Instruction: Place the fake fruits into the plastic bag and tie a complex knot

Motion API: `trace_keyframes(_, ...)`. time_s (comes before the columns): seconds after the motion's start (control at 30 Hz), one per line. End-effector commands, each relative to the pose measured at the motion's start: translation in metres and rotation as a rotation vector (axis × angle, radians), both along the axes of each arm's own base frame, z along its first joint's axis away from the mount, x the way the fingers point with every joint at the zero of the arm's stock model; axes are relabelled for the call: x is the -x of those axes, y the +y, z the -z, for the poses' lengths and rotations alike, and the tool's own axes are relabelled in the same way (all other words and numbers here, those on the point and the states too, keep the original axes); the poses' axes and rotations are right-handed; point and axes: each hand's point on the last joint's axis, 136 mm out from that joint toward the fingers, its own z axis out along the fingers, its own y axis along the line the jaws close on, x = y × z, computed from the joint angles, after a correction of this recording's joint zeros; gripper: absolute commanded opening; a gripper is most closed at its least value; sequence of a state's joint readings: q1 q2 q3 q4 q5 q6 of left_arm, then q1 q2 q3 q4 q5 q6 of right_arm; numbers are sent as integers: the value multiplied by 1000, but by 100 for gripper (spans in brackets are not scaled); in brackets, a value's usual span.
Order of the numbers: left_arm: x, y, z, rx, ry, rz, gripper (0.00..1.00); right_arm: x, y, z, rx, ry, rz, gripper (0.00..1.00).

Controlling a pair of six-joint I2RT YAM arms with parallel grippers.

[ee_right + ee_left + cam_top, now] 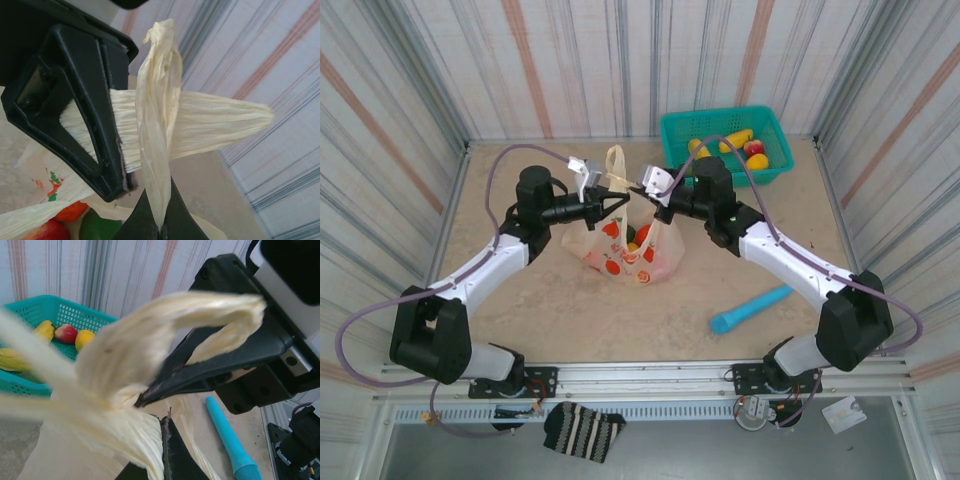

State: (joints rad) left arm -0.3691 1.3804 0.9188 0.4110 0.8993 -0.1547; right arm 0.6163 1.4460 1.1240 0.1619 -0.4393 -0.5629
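Your left gripper (618,204) & right gripper (644,200) each clamp a bag handle (614,165). Fake fruits (70,212) in plastic bag (662,262), more in basket (673,122).

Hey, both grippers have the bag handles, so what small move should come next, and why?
Likely swing the right gripper round so its upright handle winds about the level handle pinched by the left gripper: they seem only to cross above the bag, not wrapped yet.

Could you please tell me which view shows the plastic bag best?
The top external view: the whole plastic bag is visible, fruit inside. The left wrist view gives a bunched handle up close; the right wrist view gives crossed handles and a corner of the printed body.
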Motion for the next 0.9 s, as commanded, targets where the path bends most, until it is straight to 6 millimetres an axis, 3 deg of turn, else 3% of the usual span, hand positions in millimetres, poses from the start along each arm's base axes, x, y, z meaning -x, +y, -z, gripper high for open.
trace_keyframes(0.0, 11, -3, -18, 26, -89, 43, 1, 9, 9, 5, 26, 19, -65, 0)
trace_keyframes(0.23, 11, -1, -14, 6, -103, 29, 9, 18, 8, 5, 11, 6, -88, 0)
trace_keyframes(0.4, 6, 1, -5, -23, -93, 4, 0, 23, 1, -12, -48, -10, -86, 0)
trace_keyframes(0.67, 9, 0, -3, -36, -114, 14, 0, 31, -15, -35, -154, 31, -132, 0)
trace_keyframes(0.87, 19, -3, -8, -21, -167, 55, 2, 28, -14, -17, -105, 106, -151, 0)
